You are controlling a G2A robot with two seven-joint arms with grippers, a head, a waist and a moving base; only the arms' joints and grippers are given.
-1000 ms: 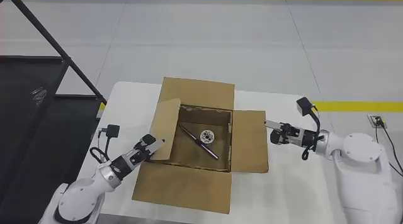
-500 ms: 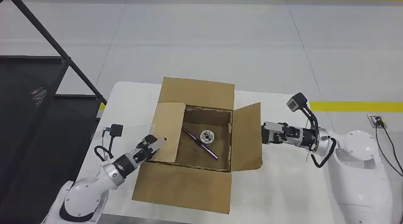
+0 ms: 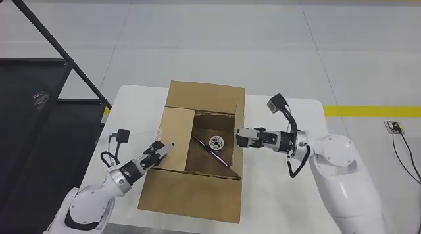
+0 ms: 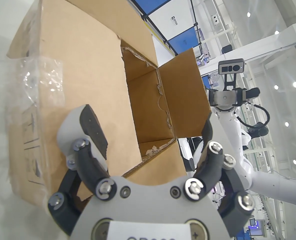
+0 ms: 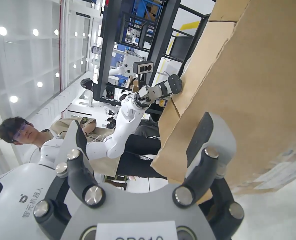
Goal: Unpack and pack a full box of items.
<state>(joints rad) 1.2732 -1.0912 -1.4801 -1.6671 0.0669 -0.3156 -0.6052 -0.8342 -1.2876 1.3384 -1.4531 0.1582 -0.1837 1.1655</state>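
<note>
Plainly, left gripper (image 3: 162, 149) and right gripper (image 3: 241, 137), both splayed, flank the box (image 3: 191, 198)

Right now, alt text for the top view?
An open cardboard box sits on a white table, with the left gripper at its left flap and the right gripper against its raised right flap. Inside lie a dark rod and a round item.

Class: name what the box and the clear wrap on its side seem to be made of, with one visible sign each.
Box: corrugated cardboard, matt brown. Its torn edges show a ragged, fluted core.
Clear wrap: probably thin plastic film, glossy. It is see-through, crinkled and catches glints of light.
</note>
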